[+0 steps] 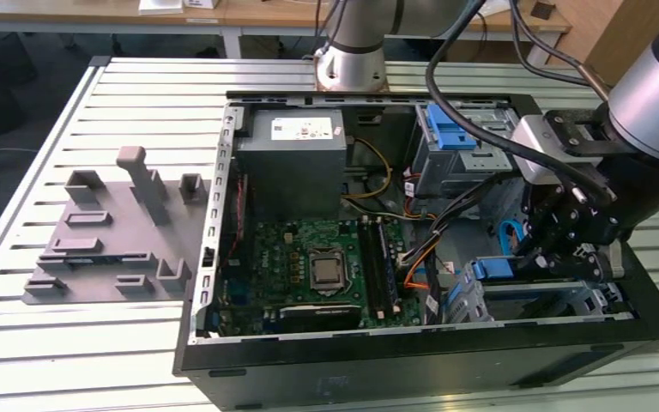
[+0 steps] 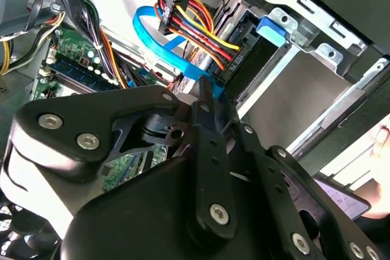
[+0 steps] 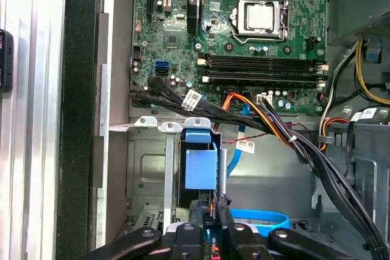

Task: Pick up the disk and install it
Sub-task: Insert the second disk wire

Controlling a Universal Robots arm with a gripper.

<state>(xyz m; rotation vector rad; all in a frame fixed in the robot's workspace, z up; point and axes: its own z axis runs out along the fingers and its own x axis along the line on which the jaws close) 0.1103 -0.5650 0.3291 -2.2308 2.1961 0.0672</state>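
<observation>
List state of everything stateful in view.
computer case: side open, lying flat
disk: standing in the drive cage, blue rail showing
gripper: down inside the case, at the disk's cage
processor socket: chip fitted, no cooler on it
coloured power cable: connector seated at the cage's rear
</observation>
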